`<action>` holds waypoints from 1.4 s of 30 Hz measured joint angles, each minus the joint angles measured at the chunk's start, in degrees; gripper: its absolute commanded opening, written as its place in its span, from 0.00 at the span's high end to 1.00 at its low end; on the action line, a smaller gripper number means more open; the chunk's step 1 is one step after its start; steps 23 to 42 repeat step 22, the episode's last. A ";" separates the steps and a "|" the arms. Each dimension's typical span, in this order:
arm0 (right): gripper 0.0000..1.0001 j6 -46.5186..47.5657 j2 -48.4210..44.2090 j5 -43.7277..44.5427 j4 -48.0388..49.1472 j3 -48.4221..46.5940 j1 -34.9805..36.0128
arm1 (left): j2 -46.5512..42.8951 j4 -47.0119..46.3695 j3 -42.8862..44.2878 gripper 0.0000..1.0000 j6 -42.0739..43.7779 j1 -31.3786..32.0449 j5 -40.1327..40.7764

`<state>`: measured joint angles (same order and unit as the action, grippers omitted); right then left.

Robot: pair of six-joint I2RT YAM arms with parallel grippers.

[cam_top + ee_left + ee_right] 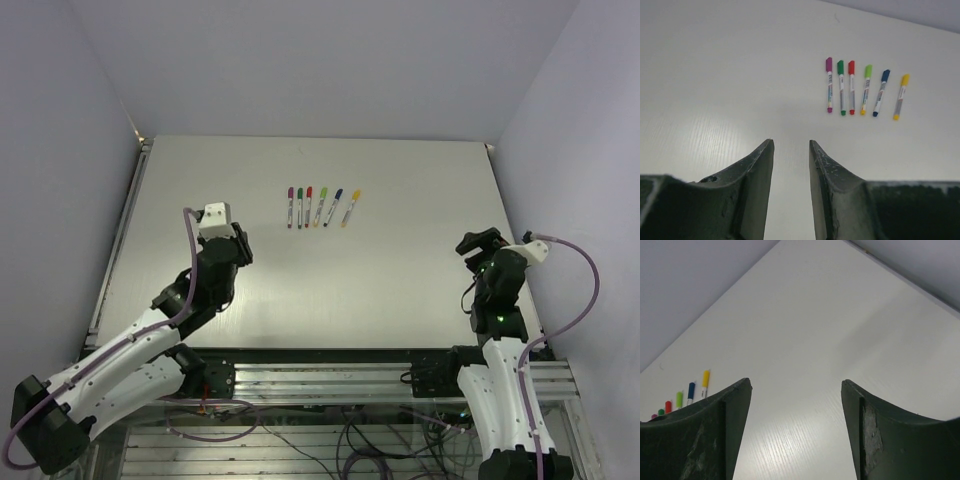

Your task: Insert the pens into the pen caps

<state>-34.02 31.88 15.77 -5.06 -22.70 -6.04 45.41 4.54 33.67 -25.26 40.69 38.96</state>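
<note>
Several pens lie side by side in a row at the middle far part of the table (400, 270). From left to right they are the magenta pen (290, 207), dark green pen (299, 206), red pen (308, 205), light green pen (322, 206), blue pen (335, 205) and yellow pen (352, 207). In the left wrist view each whitish barrel wears a coloured cap, such as the magenta cap (829, 64) and the yellow cap (905, 79). No loose cap shows. My left gripper (240, 245) (791, 142) is slightly open and empty, near-left of the row. My right gripper (475, 243) (796, 382) is wide open and empty, far right.
Grey walls close the table in at the back and both sides. An aluminium rail (330, 375) with the arm bases runs along the near edge. In the right wrist view the yellow pen (706, 377) and blue pen (691, 389) show at far left.
</note>
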 measured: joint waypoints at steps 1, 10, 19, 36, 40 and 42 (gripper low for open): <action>0.24 0.00 -0.33 -0.07 -0.09 0.00 0.00 | -0.42 0.74 -0.22 0.56 -0.52 0.00 0.35; 0.17 -0.48 -0.07 -0.11 -3.37 0.00 0.00 | -3.43 6.62 -1.51 0.54 -3.96 0.00 1.60; 0.18 -1.27 0.04 0.66 -5.79 0.00 0.00 | -7.56 11.72 -1.51 0.51 -7.26 0.00 4.94; 0.17 -1.60 -0.70 1.20 -5.95 0.00 0.00 | -8.33 12.37 -1.51 0.50 -8.02 0.00 5.79; 0.17 -1.60 -0.70 1.20 -5.95 0.00 0.00 | -8.33 12.37 -1.51 0.50 -8.02 0.00 5.79; 0.17 -1.60 -0.70 1.20 -5.95 0.00 0.00 | -8.33 12.37 -1.51 0.50 -8.02 0.00 5.79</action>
